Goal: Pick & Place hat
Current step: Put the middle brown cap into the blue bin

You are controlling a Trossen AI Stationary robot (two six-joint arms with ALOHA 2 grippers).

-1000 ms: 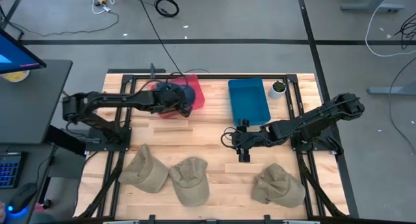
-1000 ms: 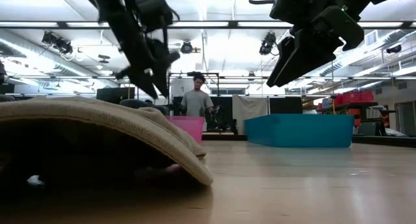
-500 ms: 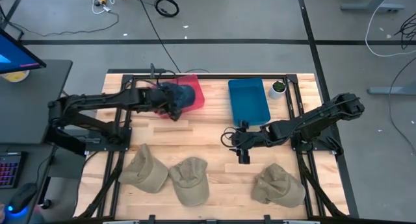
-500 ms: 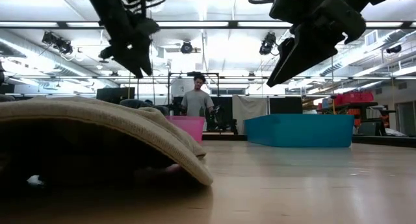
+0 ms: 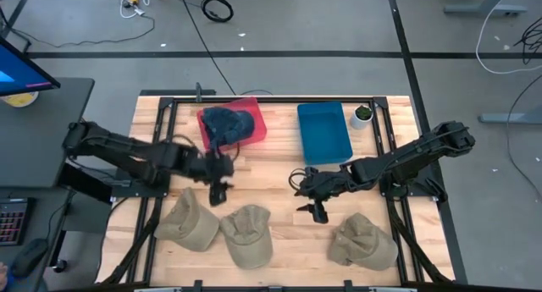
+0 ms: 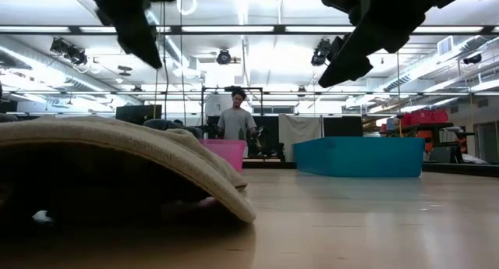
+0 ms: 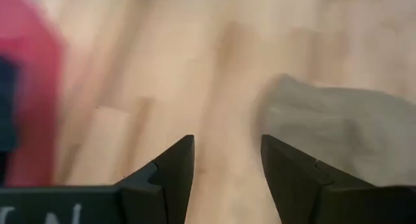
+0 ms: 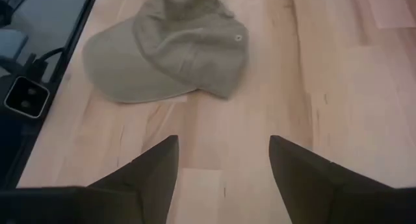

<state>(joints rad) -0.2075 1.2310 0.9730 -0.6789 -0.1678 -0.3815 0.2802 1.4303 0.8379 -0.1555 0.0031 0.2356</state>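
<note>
Three tan hats lie crown up along the table's near edge (image 5: 188, 220) (image 5: 247, 234) (image 5: 362, 241). A dark blue hat (image 5: 229, 123) lies in the pink bin (image 5: 252, 114). My left gripper (image 5: 218, 189) hangs open over bare table between the pink bin and the left tan hats. Its wrist view shows a tan hat (image 7: 338, 130) ahead, past its open fingers (image 7: 227, 178). My right gripper (image 5: 317, 209) hangs open above the table left of the right tan hat. In its wrist view a tan hat (image 8: 172, 49) lies beyond the fingers (image 8: 221, 178).
A blue bin (image 5: 324, 131) stands right of the pink bin, with a small potted plant (image 5: 362, 114) beside it at the far edge. Black frame rails (image 5: 398, 233) run along the table's sides. A person (image 6: 236, 121) stands in the room behind. Bare wood lies mid-table.
My left gripper has drawn back from the pink bin toward the table's near edge and now hangs over bare wood. The dark blue hat has stayed in the bin. My right gripper has shifted slightly toward the near edge.
</note>
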